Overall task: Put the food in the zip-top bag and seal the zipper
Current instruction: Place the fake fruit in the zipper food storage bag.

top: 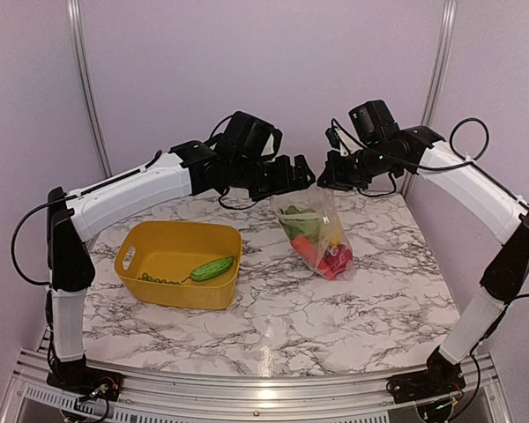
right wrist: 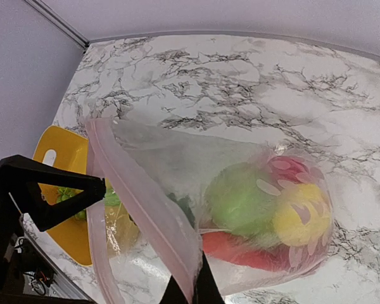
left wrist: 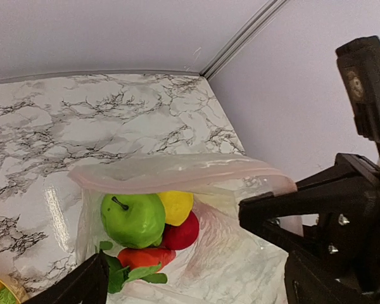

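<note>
Only the closed right gripper [right wrist: 189,285] pinches the zip-top bag [top: 322,231], held up just right of the table's centre, the left gripper [top: 301,174] open beside it, so its mouth may sag and spill food [left wrist: 134,218]

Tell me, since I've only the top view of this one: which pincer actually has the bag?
Observer: The right pincer. Its wrist view shows it shut on the zipper of the bag.
Reviewer: And the left one?
Observer: The left pincer is open. Its fingers stand wide apart at the lower corners of its wrist view, clamping nothing.
Reviewer: What's inside? I only see coloured blurs.
Observer: A green apple with a dark stem, a lemon beside it, a red fruit and a carrot with green leaves.
</note>
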`<state>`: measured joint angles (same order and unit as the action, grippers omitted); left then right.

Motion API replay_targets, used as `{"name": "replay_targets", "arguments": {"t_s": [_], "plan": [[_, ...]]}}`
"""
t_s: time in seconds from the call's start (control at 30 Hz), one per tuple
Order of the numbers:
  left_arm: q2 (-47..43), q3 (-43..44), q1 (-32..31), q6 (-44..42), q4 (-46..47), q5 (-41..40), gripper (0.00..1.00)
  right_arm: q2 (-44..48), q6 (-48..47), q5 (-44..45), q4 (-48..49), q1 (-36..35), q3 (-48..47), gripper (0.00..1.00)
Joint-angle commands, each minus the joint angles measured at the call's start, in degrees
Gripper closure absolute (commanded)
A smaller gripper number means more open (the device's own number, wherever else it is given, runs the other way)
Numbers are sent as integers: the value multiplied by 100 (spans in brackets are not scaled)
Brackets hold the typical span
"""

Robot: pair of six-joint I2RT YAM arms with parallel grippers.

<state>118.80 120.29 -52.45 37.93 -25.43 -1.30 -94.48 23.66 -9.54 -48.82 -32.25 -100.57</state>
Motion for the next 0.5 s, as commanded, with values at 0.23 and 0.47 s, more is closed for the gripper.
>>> {"name": "replay_targets", "arguments": {"t_s": [0.23,0.47], "plan": [[-1654,-715,5,-1372,576,178,1,26,38,-25,186,-53,-114,100],[-2590,-1780,99,-2527,300,319,1,61,44,-74,202,-53,-65,100]]}}
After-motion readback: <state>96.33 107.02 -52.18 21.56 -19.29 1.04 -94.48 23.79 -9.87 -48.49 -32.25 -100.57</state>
